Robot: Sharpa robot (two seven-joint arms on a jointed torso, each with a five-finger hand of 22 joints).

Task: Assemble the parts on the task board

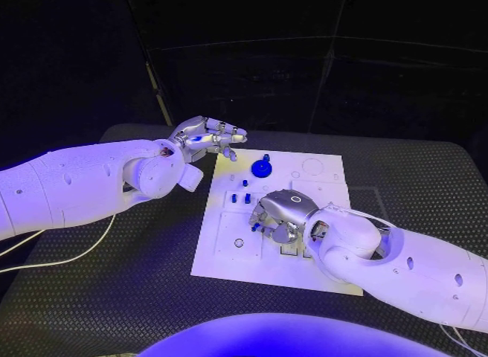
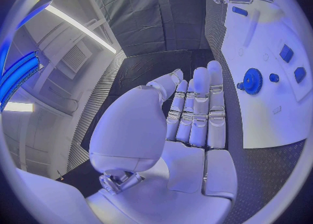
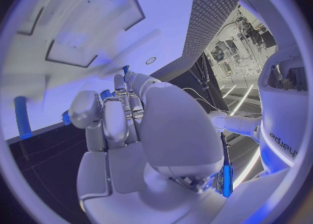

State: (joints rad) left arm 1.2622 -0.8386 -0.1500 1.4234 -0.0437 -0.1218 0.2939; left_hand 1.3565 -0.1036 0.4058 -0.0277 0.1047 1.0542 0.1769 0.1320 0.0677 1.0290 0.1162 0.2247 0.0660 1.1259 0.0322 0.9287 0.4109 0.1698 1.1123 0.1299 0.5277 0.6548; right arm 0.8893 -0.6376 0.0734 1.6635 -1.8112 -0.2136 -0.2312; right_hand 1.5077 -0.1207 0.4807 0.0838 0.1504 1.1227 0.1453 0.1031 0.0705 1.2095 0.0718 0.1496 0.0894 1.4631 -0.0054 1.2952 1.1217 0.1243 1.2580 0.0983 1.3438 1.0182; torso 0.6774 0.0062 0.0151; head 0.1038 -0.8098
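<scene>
The white task board (image 1: 228,256) lies in the middle of the table. A blue gear (image 1: 262,168) stands near its far edge, and small blue parts (image 1: 239,198) stand just nearer than it. My right hand (image 1: 278,216) hangs over the board's middle with its fingers curled down. In the right wrist view the thumb and fingers (image 3: 120,114) pinch a thin blue part (image 3: 106,95), and another blue peg (image 3: 23,117) stands on the board beyond. My left hand (image 1: 209,137) hovers off the board's far left corner, flat and holding nothing (image 2: 195,114). The left wrist view also shows the gear (image 2: 252,81).
The black textured table (image 1: 115,297) surrounds the board. A white cable (image 1: 62,256) trails across the table under my left arm. Recessed slots (image 1: 239,242) show in the board's near right part.
</scene>
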